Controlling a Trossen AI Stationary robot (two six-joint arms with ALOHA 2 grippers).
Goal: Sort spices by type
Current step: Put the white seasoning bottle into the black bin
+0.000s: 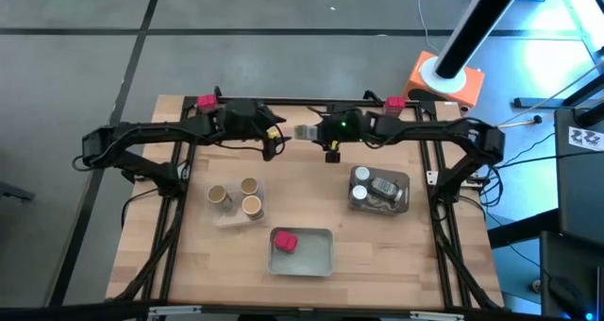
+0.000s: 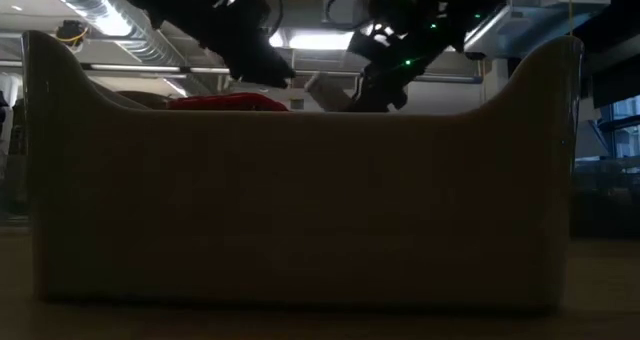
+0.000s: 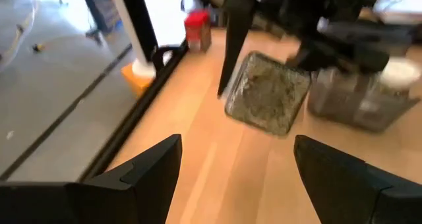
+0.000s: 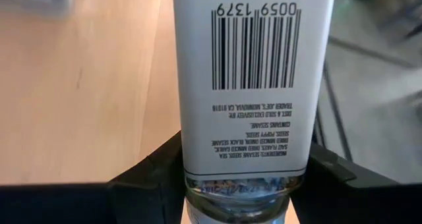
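A: Looking down from above, we see both arms meet at the table's far edge. The right gripper (image 1: 316,132) pinches a clear jar (image 1: 306,132) in mid-air; the left gripper (image 1: 274,142), spread and empty, sits just beside it. Three cork cylinders (image 1: 236,198) fill the left tray (image 1: 234,219), jars (image 1: 377,189) lie in the right tray (image 1: 404,200), and a red packet (image 1: 284,240) rests in the front tray (image 1: 316,255).

B: From table height?

A: That front tray's wall (image 2: 300,210) blocks nearly everything; the packet (image 2: 225,102) peeks over it, and both arms are probably the dark shapes above.

B: The left wrist camera?

A: Our spread fingers (image 3: 155,168) frame the jar (image 3: 267,92), held apart ahead of them.

B: The right wrist camera?

A: The jar's barcode label (image 4: 254,72) extends beyond the clamped fingers (image 4: 148,168).

B: Risks?

A: We judge the jar could slip and roll off the edge, or the two grippers could collide.
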